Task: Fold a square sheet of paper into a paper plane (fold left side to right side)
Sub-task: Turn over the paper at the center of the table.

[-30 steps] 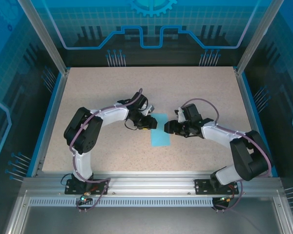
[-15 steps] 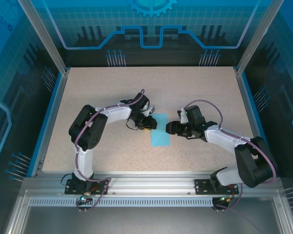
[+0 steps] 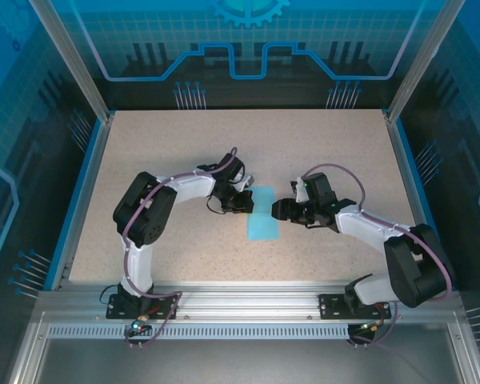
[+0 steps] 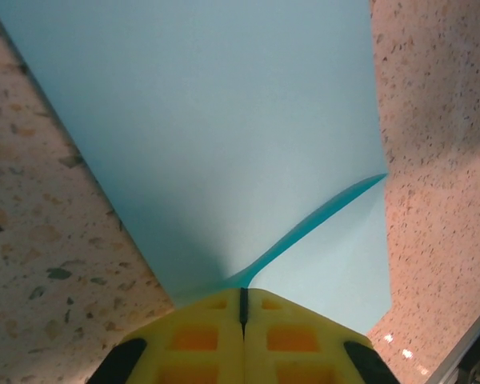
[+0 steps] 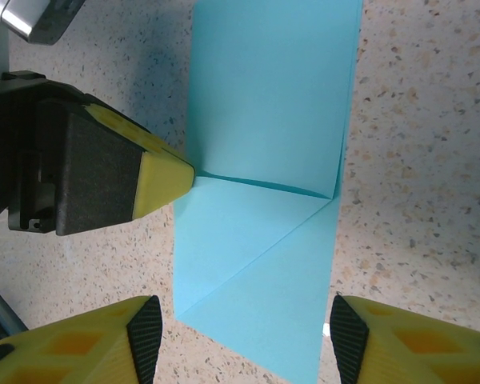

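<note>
Closed the left gripper point(image 3: 244, 202) within the last second: parted before, now clenched tight on the left edge of the paper point(image 3: 263, 216). From the left wrist, yellow fingertips point(image 4: 216, 320) pressed together, with the edge of the paper point(image 4: 224, 120) pinched between them and 1 layer bowed up off the layer below, seen as a dark teal curve. From the right wrist, the same left gripper point(image 5: 172, 178) biting the paper point(image 5: 264, 152) about halfway along its left edge.

Probable meaning for the task: a brief pinch to press the crease on this left edge, the left side already carried over to the right side. Fold itself already made. Thin paper, so likely to slip or crumple if pulled too fast.

In the middle: paper flat on the table point(image 3: 184, 144), between the 2 grippers, a narrow strip running near to far, already with 1 slanted crease.

On the right: right gripper point(image 3: 278, 210) just beside the right edge, hardly moved in the last half second. Jaws apart, grasping nothing, 1 fingertip on each side of the near end of the paper in its own view point(image 5: 246, 340). Cannot tell whether touching the sheet.

Containers: none to report; paper lying directly on the table.
</note>
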`<action>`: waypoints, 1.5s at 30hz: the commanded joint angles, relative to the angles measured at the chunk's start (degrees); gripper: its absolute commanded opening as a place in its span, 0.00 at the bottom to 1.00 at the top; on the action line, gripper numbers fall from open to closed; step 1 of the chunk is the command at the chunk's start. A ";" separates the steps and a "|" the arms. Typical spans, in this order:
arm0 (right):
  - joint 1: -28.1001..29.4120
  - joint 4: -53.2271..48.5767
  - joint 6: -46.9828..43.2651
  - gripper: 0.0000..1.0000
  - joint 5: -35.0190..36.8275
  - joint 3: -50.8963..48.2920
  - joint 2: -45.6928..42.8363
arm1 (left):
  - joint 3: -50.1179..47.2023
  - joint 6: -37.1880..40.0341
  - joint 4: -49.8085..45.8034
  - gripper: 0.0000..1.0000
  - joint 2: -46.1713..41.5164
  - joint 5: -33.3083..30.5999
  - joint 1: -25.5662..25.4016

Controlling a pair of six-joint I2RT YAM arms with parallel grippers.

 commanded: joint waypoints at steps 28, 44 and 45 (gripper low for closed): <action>4.20 15.88 7.12 0.27 -10.86 5.59 19.25 | -6.10 -0.51 4.00 0.37 -10.06 -4.63 1.07; 2.68 11.28 1.13 0.04 -8.02 6.09 9.66 | -19.39 -5.25 14.53 0.87 -30.63 -5.00 8.43; 2.25 11.11 0.49 0.04 -8.11 6.06 8.67 | -20.29 -5.75 15.64 0.90 -32.37 -4.11 9.19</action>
